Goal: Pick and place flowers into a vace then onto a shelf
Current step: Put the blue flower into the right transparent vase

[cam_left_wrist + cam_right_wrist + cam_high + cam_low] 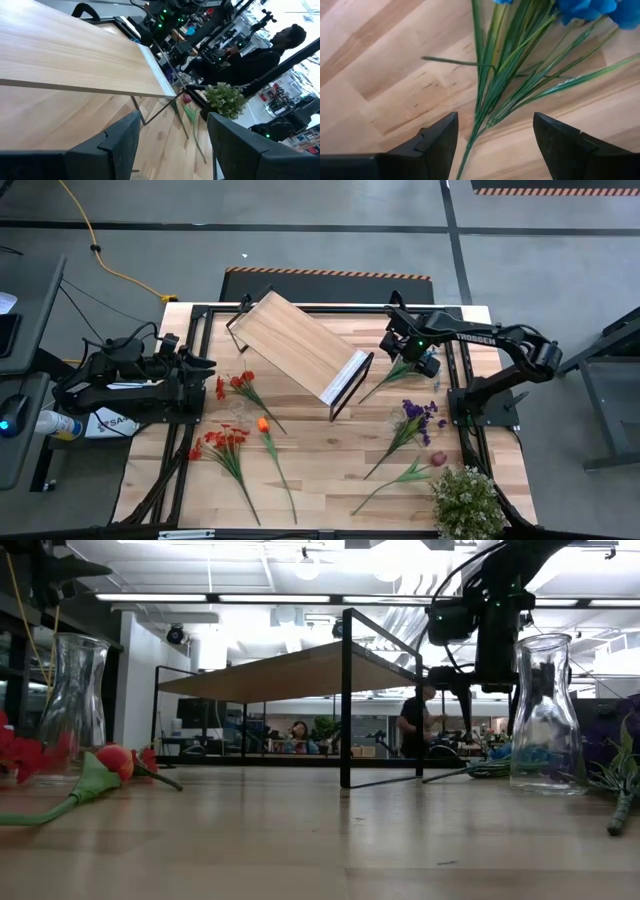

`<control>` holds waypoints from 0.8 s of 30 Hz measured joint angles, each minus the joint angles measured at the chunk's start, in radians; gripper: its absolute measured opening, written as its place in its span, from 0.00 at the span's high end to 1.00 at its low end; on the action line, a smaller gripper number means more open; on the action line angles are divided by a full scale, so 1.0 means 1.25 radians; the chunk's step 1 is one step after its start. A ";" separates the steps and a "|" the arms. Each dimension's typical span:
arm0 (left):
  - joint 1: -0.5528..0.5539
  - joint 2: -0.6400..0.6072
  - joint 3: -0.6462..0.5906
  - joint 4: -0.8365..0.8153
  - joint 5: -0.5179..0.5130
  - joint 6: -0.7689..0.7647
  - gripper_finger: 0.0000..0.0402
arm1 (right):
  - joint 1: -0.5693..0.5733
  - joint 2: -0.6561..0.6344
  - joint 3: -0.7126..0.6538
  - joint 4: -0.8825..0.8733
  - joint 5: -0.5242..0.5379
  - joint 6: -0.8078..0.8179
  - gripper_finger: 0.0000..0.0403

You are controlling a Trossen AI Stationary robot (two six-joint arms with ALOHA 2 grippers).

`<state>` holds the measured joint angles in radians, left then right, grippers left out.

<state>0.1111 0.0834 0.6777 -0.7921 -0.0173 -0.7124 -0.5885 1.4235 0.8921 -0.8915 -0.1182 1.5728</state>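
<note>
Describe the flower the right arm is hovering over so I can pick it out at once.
Start at the wooden shelf tilted mid-table and go to its right end. Just beyond it, the blue flower lies flat on the table under the right gripper, whose jaws are open. Alone among the flowers, it has bright blue blooms above a fan of thin green stems.

The right gripper [492,145] hangs open just over the blue flower's [400,367] stems, bare tabletop [380,75] showing either side of them. Close beside it stands the tilted shelf [300,345], its black frame nearest; a glass vase [545,715] stands near. The left gripper [172,145] faces the shelf's side, bare table between.
</note>
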 joint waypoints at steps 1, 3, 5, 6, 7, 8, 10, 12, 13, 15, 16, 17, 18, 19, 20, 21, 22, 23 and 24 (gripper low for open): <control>0.000 0.000 0.000 0.000 -0.001 0.000 0.34 | 0.000 0.000 0.000 0.000 0.000 0.001 0.38; 0.000 0.000 0.000 0.000 -0.003 0.000 0.34 | 0.000 0.000 0.000 -0.001 0.010 0.001 0.38; 0.000 0.000 0.000 0.000 -0.012 0.000 0.34 | 0.000 0.000 0.000 -0.001 0.018 0.013 0.38; 0.000 0.000 0.000 0.000 -0.015 0.000 0.34 | 0.000 0.000 -0.002 0.001 0.018 0.024 0.38; 0.000 0.000 0.000 0.000 -0.016 0.000 0.34 | 0.000 0.000 -0.008 0.010 0.018 0.038 0.38; 0.000 0.000 0.000 0.000 -0.016 0.000 0.34 | 0.000 0.000 -0.015 0.016 0.014 0.048 0.38; 0.000 0.000 0.000 0.000 -0.016 0.000 0.34 | 0.004 0.000 -0.034 0.038 0.007 0.060 0.38; 0.000 0.000 0.000 0.000 -0.016 0.000 0.34 | 0.013 0.000 -0.058 0.074 0.005 0.076 0.38; 0.000 0.000 0.000 0.000 -0.016 0.000 0.34 | 0.018 0.001 -0.069 0.090 0.005 0.086 0.38; 0.000 0.000 0.000 0.000 -0.016 0.000 0.34 | 0.022 0.001 -0.089 0.121 0.007 0.104 0.38; 0.000 0.000 0.000 0.000 -0.016 0.000 0.34 | 0.023 0.001 -0.100 0.139 0.011 0.111 0.38; 0.000 0.000 0.000 0.000 -0.016 0.000 0.34 | 0.024 0.001 -0.112 0.157 0.013 0.117 0.38; 0.000 0.000 0.000 0.000 -0.016 0.000 0.34 | 0.025 0.001 -0.122 0.171 0.012 0.123 0.38; 0.000 0.000 0.000 0.000 -0.016 0.000 0.34 | 0.026 0.001 -0.132 0.182 0.013 0.127 0.38; 0.000 0.000 0.000 0.000 -0.016 0.000 0.34 | 0.026 0.001 -0.140 0.192 0.013 0.133 0.38; 0.000 0.000 0.000 0.000 -0.016 0.000 0.34 | 0.027 0.001 -0.149 0.201 0.013 0.141 0.38; 0.000 0.000 0.000 0.000 -0.016 0.000 0.34 | 0.027 0.001 -0.157 0.211 0.012 0.146 0.38; 0.000 0.000 0.000 0.000 -0.016 0.000 0.34 | 0.027 0.001 -0.164 0.218 0.008 0.148 0.38; 0.000 0.000 0.000 0.000 -0.016 0.000 0.34 | 0.027 0.001 -0.170 0.227 0.007 0.149 0.38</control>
<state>0.1112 0.0834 0.6777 -0.7921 -0.0374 -0.7124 -0.5552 1.4242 0.6792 -0.6073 -0.1097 1.7588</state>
